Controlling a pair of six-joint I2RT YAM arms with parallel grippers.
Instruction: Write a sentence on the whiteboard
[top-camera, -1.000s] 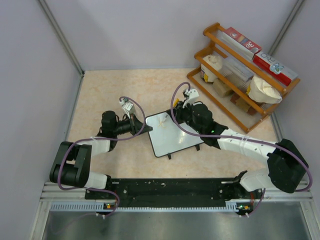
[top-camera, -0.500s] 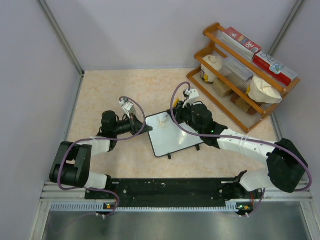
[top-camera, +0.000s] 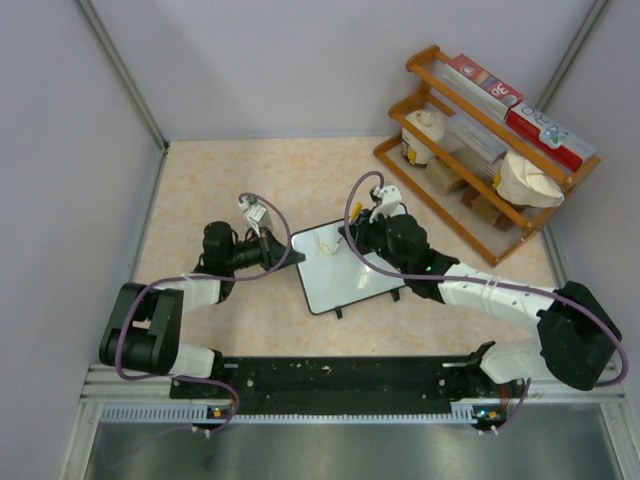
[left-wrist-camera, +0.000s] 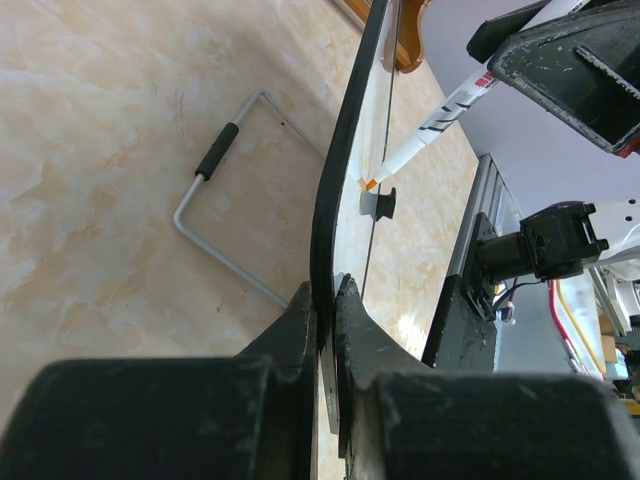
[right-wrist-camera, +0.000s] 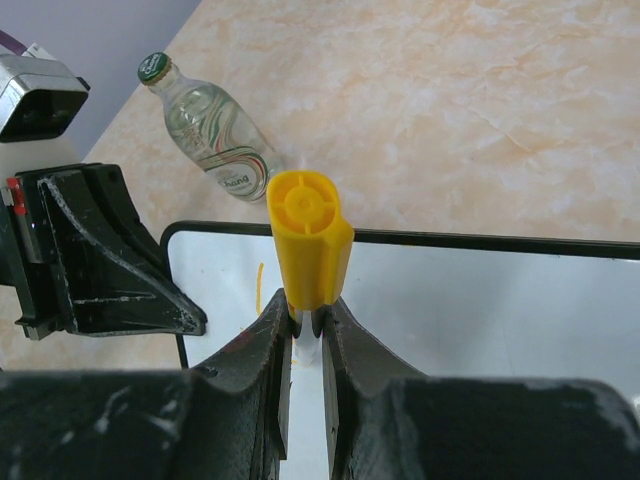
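Holds the whiteboard (top-camera: 340, 275), set on the table just left of the wooden rack (top-camera: 480, 150), with the left gripper (left-wrist-camera: 326, 295) pinched on the edge farthest from that rack. Pinches a yellow-capped marker (right-wrist-camera: 308, 235) in the right gripper (right-wrist-camera: 305, 318) on the rack side, tip touching the board. Shows a few short orange strokes of the sentence (right-wrist-camera: 259, 288).

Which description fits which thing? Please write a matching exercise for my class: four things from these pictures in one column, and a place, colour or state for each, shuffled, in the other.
Things
1. whiteboard
2. marker
3. bottle
4. wooden rack

Descriptions
A. clear glass with a green cap
B. at the far right corner of the table
C. edge pinched by the left hand
D. yellow end, gripped by the right hand

Pairs: 1-C, 2-D, 3-A, 4-B
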